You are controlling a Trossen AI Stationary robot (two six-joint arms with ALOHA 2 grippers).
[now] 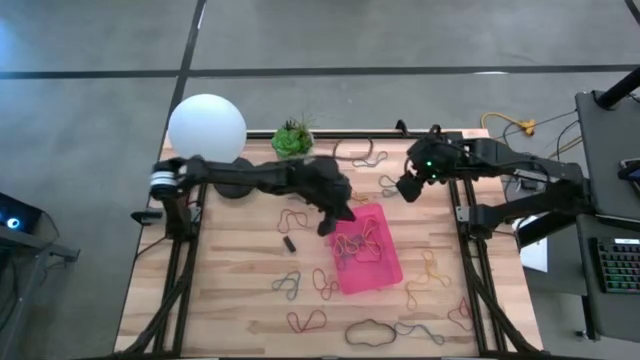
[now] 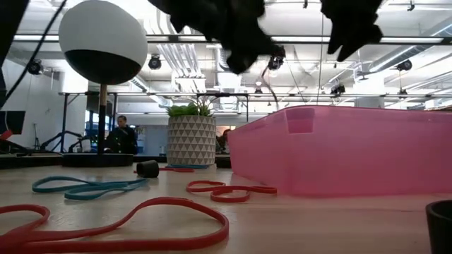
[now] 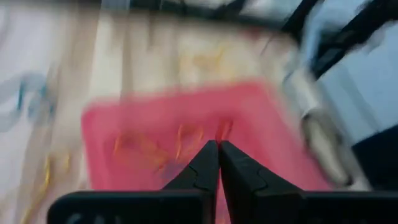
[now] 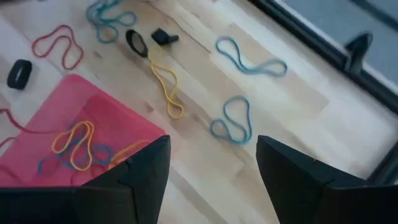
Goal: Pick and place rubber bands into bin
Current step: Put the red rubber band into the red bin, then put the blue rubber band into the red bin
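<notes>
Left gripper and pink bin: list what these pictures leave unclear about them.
- Left gripper, left wrist view: motion blur hides whether the shut fingers pinch a rubber band.
- Bin, low view: its wall hides the bands inside, and the picture's right edge cuts it off.
- Bin's bands, high view: too small and tangled to count.
- Right gripper, open: finger bases cut off by the wrist view's edge.

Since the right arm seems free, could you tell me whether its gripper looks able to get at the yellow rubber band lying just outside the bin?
Probably yes: the right gripper is open above the table, and the yellow rubber band lies uncovered on bare wood beside the bin, with nothing in between.
</notes>
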